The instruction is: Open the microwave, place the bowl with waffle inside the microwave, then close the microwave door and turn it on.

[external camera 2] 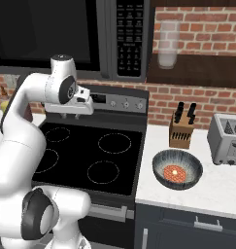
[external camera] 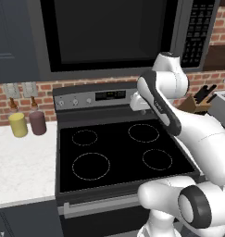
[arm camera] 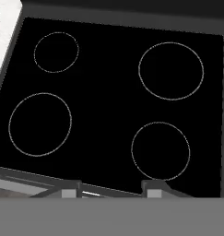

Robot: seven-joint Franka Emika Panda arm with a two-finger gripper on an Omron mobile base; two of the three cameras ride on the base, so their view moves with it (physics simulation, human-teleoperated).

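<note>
The microwave (external camera: 109, 37) hangs above the stove, and the microwave door (external camera: 107, 32) is closed flat against its front. Its keypad (external camera 2: 129, 39) runs down the right side. On the white counter right of the stove sits the bowl (external camera 2: 160, 163), with the waffle (external camera 2: 175, 172) lying inside it. My gripper (arm camera: 112, 189) hovers over the black stove top (arm camera: 109, 101), pointing down. It is open, with nothing between the fingertips. The gripper (external camera 2: 66, 115) is well left of the bowl and below the microwave.
A knife block (external camera 2: 181, 129) and a toaster (external camera 2: 228, 141) stand behind the bowl. A yellow bottle (external camera: 18, 124) and a maroon bottle (external camera: 38, 121) sit on the left counter. The stove's knob panel (external camera: 95, 98) rises behind the burners.
</note>
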